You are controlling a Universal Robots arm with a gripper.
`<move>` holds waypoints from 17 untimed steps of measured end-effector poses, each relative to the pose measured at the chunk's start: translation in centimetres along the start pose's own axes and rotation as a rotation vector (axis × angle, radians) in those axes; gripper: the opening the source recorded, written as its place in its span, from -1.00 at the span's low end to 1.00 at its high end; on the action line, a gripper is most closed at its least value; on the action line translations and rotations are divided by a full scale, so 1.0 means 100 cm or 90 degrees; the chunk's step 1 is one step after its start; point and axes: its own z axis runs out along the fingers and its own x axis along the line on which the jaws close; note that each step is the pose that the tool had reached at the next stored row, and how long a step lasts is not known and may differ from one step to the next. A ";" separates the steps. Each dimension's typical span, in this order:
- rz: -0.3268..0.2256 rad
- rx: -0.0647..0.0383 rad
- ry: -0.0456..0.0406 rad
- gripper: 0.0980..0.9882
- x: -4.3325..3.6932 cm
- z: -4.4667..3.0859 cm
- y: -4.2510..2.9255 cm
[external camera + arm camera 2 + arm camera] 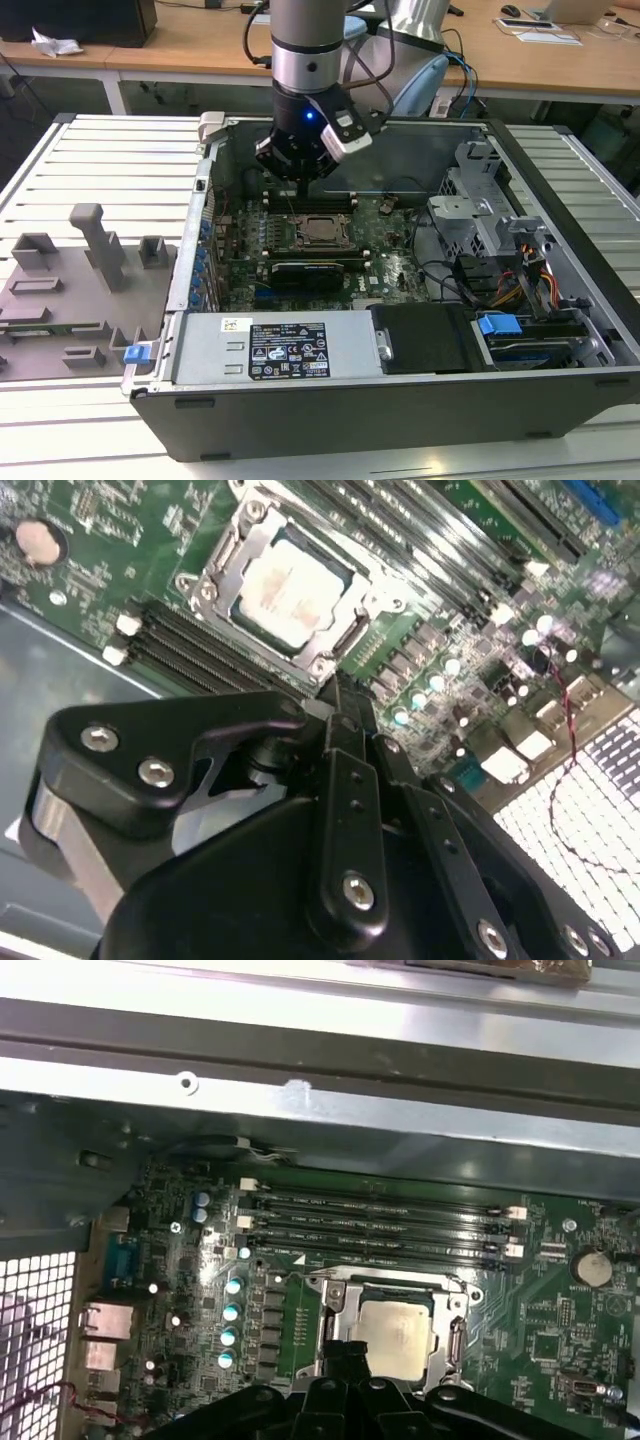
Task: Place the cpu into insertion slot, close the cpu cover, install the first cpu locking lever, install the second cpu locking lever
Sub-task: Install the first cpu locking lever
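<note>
silvery cpu (395, 1328) — perhaps tan-smudged — green motherboard (545, 1310)

Pale slatted metal table (110, 150) carries an open dark-grey metal computer case (400, 410). In the exterior view, a flat grey plastic fixture plate with upright blocks (135, 305) lies just beside the case, at its 9 o'clock.

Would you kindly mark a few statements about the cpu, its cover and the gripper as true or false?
1. The cpu lies in the insertion slot. True.
2. The cpu cover stands raised open. False: it lies flat, framing the cpu.
3. The gripper holds the cpu. False: it is shut and poised at the slot's edge, apart from the chip.
4. Long memory slots run alongside the insertion slot. True.
</note>
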 end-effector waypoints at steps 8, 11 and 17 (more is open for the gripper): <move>0.018 0.000 -0.0012 -0.98 0.0160 0.0010 0.0013; 0.018 0.000 -0.0021 -0.98 0.0256 0.0015 0.0022; 0.018 0.000 -0.0021 -0.98 0.0382 0.0045 0.0126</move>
